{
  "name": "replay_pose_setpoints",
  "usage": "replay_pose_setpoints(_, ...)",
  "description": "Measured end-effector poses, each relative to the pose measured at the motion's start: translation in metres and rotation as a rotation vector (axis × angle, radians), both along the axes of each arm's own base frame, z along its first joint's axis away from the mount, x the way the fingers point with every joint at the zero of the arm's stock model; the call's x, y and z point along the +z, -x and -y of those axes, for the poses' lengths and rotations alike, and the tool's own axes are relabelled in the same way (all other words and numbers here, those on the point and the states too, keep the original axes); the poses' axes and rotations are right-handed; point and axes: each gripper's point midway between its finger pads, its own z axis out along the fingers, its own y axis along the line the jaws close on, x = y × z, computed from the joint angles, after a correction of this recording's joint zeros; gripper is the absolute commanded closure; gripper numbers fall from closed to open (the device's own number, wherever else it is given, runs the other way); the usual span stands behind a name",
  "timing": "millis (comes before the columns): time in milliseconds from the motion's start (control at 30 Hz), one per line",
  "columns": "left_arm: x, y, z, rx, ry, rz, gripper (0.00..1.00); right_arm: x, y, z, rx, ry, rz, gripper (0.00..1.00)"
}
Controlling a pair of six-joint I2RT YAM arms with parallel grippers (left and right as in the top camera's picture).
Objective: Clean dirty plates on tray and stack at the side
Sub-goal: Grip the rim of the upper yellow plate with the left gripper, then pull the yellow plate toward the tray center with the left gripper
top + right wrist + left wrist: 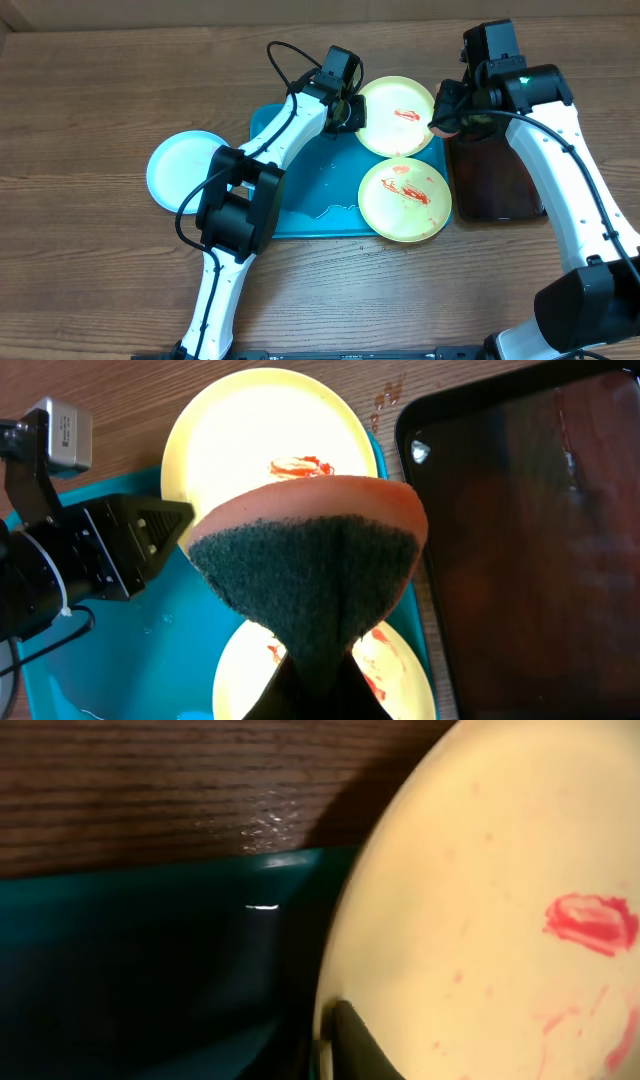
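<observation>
On the turquoise tray (300,215) lie two pale yellow-green plates smeared with red sauce, the far plate (397,115) and the near plate (405,200). A clean pale blue-white plate (188,170) rests on the table left of the tray. My left gripper (348,112) is shut on the far plate's left rim. In the left wrist view one black finger (362,1045) lies over that rim (335,970). My right gripper (443,117) hovers by the far plate's right edge, shut on an orange sponge with a green scrub face (310,560).
A glossy black tray (495,180) sits right of the turquoise tray, under my right arm. Small water drops lie on the turquoise tray floor (150,630). Bare wooden table (90,80) surrounds everything.
</observation>
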Motion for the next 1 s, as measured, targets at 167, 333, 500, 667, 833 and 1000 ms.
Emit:
replay_pose_setpoints(167,0.0,-0.003,-0.006,0.019,-0.008,-0.001,0.96,-0.001,0.003,0.0,0.002,0.002,-0.012,0.96)
replay_pose_setpoints(333,-0.004,0.001,-0.028,0.051,-0.03,-0.06,0.96,-0.001,0.003,-0.001,0.008,-0.003,-0.012,0.96)
replay_pose_setpoints(500,-0.007,0.019,-0.071,0.098,-0.047,-0.21,0.96,0.0,0.0,-0.007,0.022,-0.031,0.0,0.96)
replay_pose_setpoints(667,-0.01,0.058,-0.111,0.088,-0.07,-0.411,0.96,-0.008,-0.011,-0.027,0.065,-0.08,0.011,0.96)
replay_pose_setpoints(833,-0.009,0.086,-0.127,0.056,-0.107,-0.526,0.96,-0.035,-0.018,-0.07,0.15,-0.132,-0.024,0.96)
replay_pose_setpoints(1000,-0.009,0.094,-0.127,0.033,-0.118,-0.548,0.95,-0.065,-0.009,-0.107,0.206,-0.157,-0.102,0.96)
